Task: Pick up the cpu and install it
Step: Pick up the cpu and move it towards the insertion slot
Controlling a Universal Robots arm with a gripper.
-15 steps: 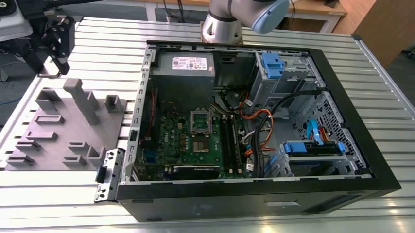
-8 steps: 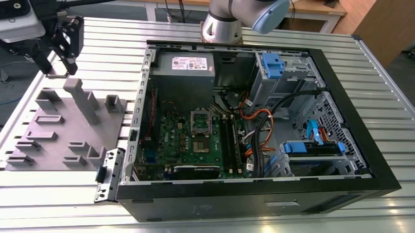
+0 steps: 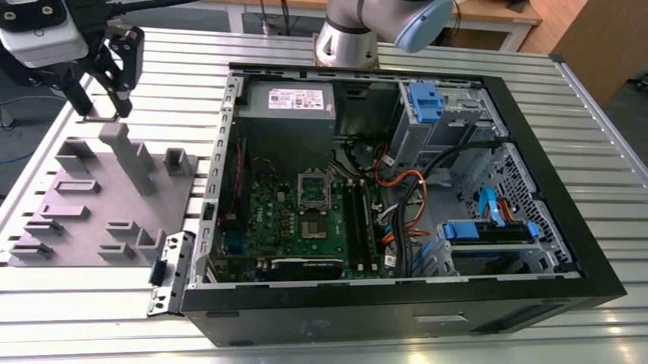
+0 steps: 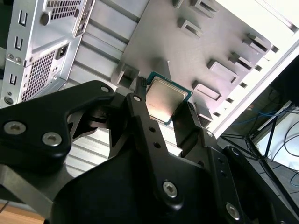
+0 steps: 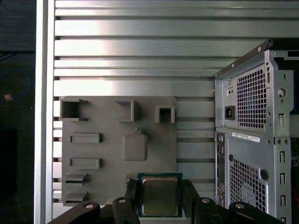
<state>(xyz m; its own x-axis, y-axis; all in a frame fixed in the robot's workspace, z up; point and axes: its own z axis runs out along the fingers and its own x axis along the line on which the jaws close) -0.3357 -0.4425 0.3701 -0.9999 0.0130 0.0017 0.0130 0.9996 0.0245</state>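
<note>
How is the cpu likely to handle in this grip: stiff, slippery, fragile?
Probably stiff and light: the cpu is a thin flat square with a metal top. Its smooth edges may slip between the narrow fingers. Gripped by its edges alone, it could twist if bumped.

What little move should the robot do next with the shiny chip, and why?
Probably carry it sideways a little, toward the open computer case. The black tool pinches the small square silver-topped cpu chip from both sides, already high over the grey plastic holder plate with raised blocks, so moving sideways should clear them.
</note>
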